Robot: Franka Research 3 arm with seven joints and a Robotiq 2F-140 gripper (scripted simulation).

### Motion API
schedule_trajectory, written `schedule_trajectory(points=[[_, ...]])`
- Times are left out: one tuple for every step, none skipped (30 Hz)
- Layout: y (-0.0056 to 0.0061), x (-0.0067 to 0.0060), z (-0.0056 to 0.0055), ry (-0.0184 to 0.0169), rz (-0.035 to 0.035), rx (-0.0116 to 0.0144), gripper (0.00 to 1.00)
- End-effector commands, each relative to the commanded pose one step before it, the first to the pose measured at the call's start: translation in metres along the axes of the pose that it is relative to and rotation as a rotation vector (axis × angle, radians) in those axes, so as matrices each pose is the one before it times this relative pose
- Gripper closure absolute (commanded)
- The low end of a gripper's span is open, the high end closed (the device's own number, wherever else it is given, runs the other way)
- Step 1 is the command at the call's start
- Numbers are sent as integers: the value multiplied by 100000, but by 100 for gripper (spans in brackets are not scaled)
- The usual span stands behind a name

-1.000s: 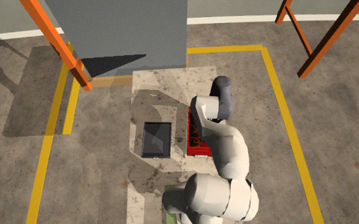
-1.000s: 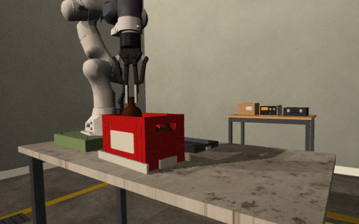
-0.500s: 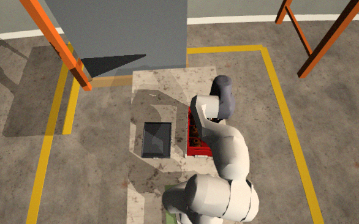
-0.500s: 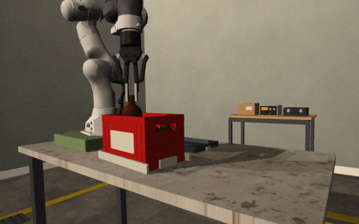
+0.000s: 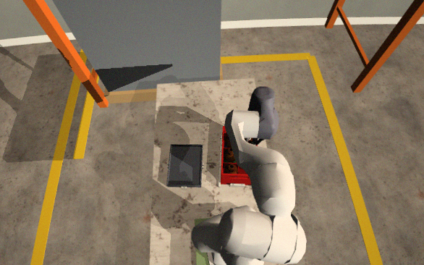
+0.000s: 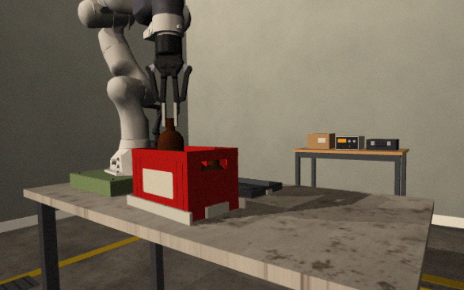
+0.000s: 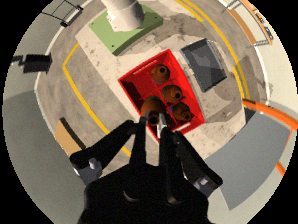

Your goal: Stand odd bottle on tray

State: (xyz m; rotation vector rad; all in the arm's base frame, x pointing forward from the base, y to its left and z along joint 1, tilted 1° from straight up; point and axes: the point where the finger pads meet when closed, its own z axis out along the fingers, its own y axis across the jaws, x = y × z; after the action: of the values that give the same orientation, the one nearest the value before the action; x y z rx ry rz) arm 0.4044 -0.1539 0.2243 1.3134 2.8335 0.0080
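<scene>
And here's the pincer (image 6: 169, 124) (image 7: 153, 116), pointing straight down over the red crate (image 5: 235, 179) (image 6: 212, 186) (image 7: 181, 75), its slim fingers pinching a brown bottle (image 6: 170, 140) (image 7: 151, 106) by the neck! That bottle is upright, neck and round shoulders showing over the crate's rim, its lower part down inside. In the wrist view it sits toward seven o'clock of the crate's middle.

Look round the crate in that same view: one bottle (image 7: 160, 73) at twelve o'clock, another (image 7: 173, 94) near three, and a third (image 7: 181, 112) out at five. A fifth can't be made out from here, and whether the gripped neck is the odd one, I can't tell!

Over to the top view, where the dark tray (image 5: 185, 166) (image 6: 257, 189) (image 7: 204, 65) lies flat at nine o'clock from the crate, apart from it, with no bottle on it. Both share the mottled table (image 5: 205, 86) (image 6: 291, 238) (image 7: 232, 112), and the crate sits level, pale strips (image 6: 161, 210) low along its sides.

The white arm (image 5: 271, 181) (image 6: 127, 95) (image 7: 122, 15) rises from a green block (image 5: 202, 258) (image 6: 93, 182) (image 7: 107, 37), that block at eleven o'clock from the crate in the wrist view. Off at three o'clock in the exterior view, a bench (image 6: 351, 150) carries a carton (image 6: 320, 141) and a black case (image 6: 382, 144).
</scene>
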Motion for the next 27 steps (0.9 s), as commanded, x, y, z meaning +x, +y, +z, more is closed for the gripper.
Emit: schedule_trajectory(points=[[-66, -15, -651, 56, 796, -144, 90], [1, 1, -124, 0, 0, 0, 90], [1, 2, -122, 0, 0, 0, 90], [1, 2, -120, 0, 0, 0, 90], [1, 1, -115, 0, 0, 0, 90], [1, 1, -112, 0, 0, 0, 90], [1, 2, -108, 0, 0, 0, 90], [0, 2, -104, 0, 0, 0, 90], [1, 1, -98, 0, 0, 0, 90], [1, 1, -93, 0, 0, 0, 90], [1, 1, -88, 0, 0, 0, 90], [0, 0, 0, 0, 0, 0, 90], [0, 0, 0, 0, 0, 0, 90], [0, 1, -82, 0, 0, 0, 90], [0, 1, -77, 0, 0, 0, 90], [1, 1, -69, 0, 0, 0, 90], [1, 1, -63, 0, 0, 0, 90], [0, 1, -57, 0, 0, 0, 90], [0, 1, -51, 0, 0, 0, 90], [0, 1, -45, 0, 0, 0, 90], [0, 1, -39, 0, 0, 0, 90], [0, 1, -33, 0, 0, 0, 90], [0, 0, -28, 0, 0, 0, 90], [0, 0, -22, 0, 0, 0, 90], [0, 0, -18, 0, 0, 0, 90], [0, 0, -13, 0, 0, 0, 90], [0, 0, -9, 0, 0, 0, 90]])
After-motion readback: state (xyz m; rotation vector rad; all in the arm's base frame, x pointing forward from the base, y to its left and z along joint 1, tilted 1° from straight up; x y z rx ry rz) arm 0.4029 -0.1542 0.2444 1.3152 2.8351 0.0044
